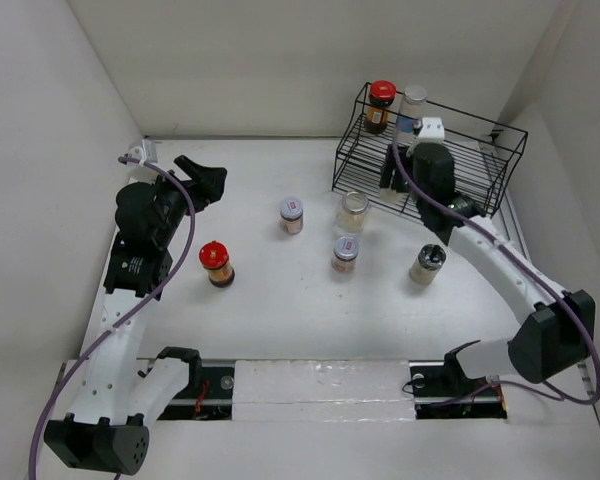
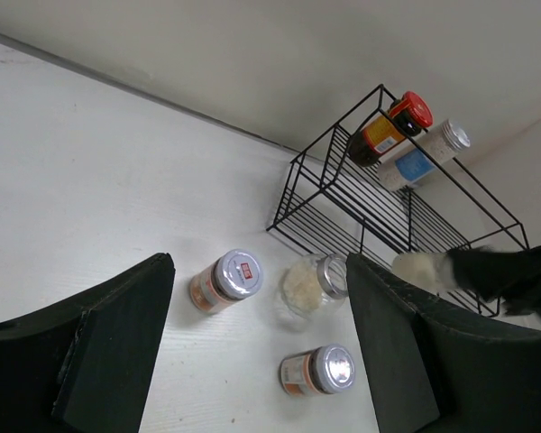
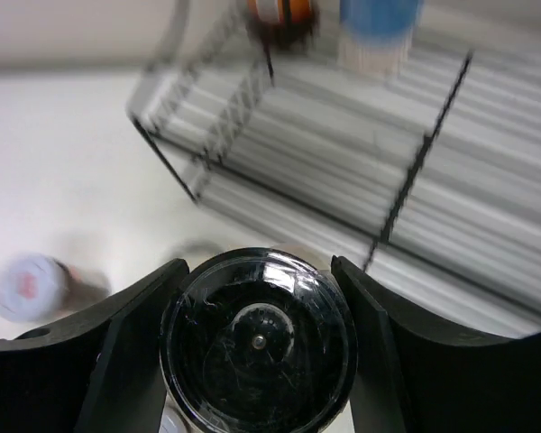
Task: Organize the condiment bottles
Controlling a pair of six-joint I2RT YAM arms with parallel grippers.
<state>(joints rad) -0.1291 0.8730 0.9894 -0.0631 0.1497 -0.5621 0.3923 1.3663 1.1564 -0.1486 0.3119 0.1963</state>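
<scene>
**Step in hand:** racking a jar. The right claw (image 1: pixel 392 180) is closed on the held jar (image 3: pixel 257 336), with a finger tight against each side of its black lid. It holds the jar at the front of the rack (image 1: pixel 465 160), which stands in the far right corner. The wrist view is blurred, so I cannot tell whether the jar touches the rack wire or sits clear of it.

**Already racked:** a red jar (image 1: pixel 381 104) and a white-capped jar (image 1: pixel 413 103) stand side by side at the left end of the upper shelf.

**Loose on the worktop:**
- second red jar (image 1: pixel 216 263), toward the left edge
- silver jar (image 1: pixel 292 214), clear jar (image 1: pixel 353 211) and second silver jar (image 1: pixel 345 253), mid-worktop
- dark-lidded jar (image 1: pixel 427 263), toward the right edge

**Left claw** (image 1: pixel 205 178): spread wide and empty, held above the worktop near the far left corner.

**Progress, as judged:** under halfway, with five jars outstanding.

**Next move calls for:**
- Carry the held jar upright past the front wire.
- Seat its base on a bare stretch of shelf, apart from the two racked jars.
- Release only once it is seated.
</scene>
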